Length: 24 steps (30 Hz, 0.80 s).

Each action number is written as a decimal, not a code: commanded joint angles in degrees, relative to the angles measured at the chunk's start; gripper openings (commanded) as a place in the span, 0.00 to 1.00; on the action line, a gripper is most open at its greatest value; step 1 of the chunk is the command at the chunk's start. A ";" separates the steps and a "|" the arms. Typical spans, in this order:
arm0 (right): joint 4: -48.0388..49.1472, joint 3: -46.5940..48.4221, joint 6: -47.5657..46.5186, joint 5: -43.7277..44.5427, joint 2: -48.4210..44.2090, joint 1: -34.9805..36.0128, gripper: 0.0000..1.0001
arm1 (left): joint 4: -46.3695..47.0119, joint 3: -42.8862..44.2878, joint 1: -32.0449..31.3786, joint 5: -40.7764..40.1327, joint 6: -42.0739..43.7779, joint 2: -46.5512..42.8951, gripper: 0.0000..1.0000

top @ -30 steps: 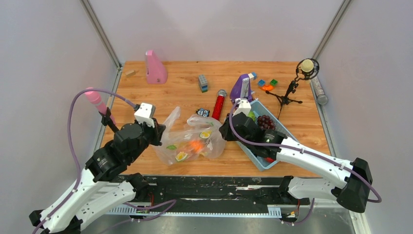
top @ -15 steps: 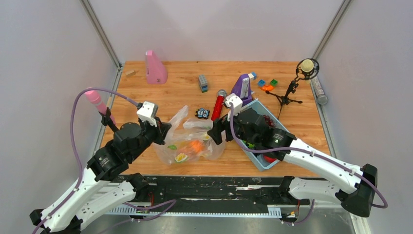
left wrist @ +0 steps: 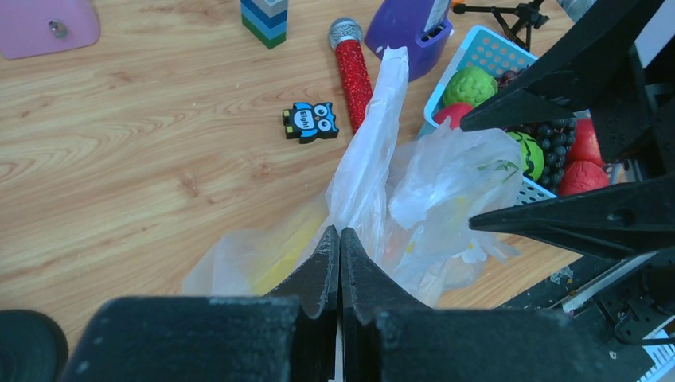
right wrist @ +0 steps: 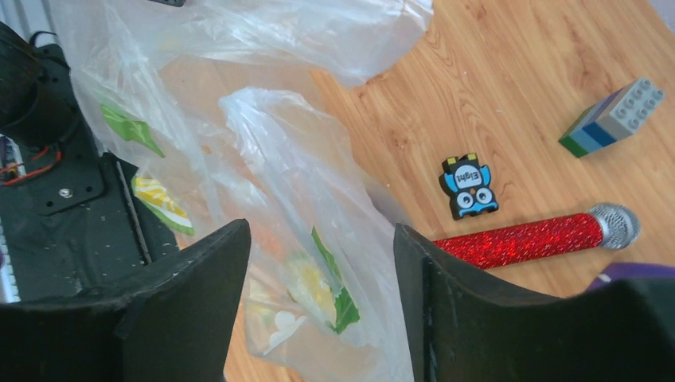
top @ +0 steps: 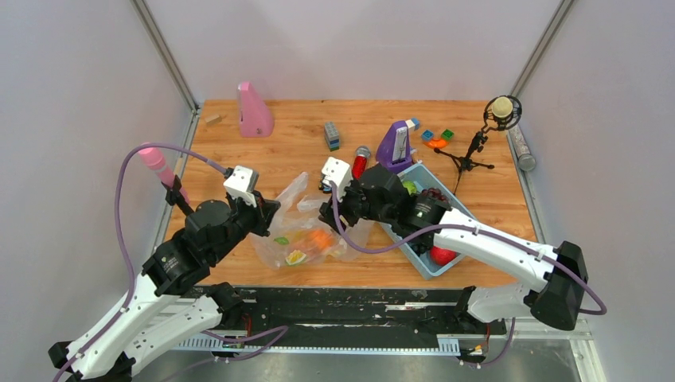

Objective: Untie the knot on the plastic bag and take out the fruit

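Note:
The plastic bag point(top: 306, 231) lies crumpled at the table's near middle, its neck loose in flaps; no knot shows. An orange fruit point(top: 321, 238) shows through the film, and a yellow shape shows in the left wrist view point(left wrist: 278, 255). My left gripper point(top: 267, 213) is shut on the bag's left flap, with film pinched between the jaws point(left wrist: 340, 235). My right gripper point(top: 328, 211) is open just above the bag's right side. In the right wrist view a fold of the bag point(right wrist: 271, 159) stands between its spread fingers point(right wrist: 320, 231).
A blue tray point(top: 419, 267) with grapes point(top: 432, 196) and a red apple point(top: 442, 255) sits right of the bag. A red glitter microphone point(top: 358, 165), an owl tile point(left wrist: 306, 121), a block stack point(top: 331, 136), a purple metronome point(top: 396, 143) and a pink one point(top: 255, 113) lie behind.
My right arm has swung left from the tray's edge over the bag's right side, jaws open. My left gripper has stayed shut on the flap.

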 commanded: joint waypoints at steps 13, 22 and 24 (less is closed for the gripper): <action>5.11 2.48 4.21 8.57 3.75 0.23 0.00 | 2.09 1.44 -0.08 -1.31 2.28 -1.36 0.10; 7.46 0.87 7.48 5.24 0.68 0.19 0.00 | 2.25 4.42 -0.08 1.50 7.61 0.63 0.72; 7.89 0.67 7.44 5.24 0.33 0.24 0.00 | 1.89 5.79 -0.08 2.75 9.06 2.02 0.78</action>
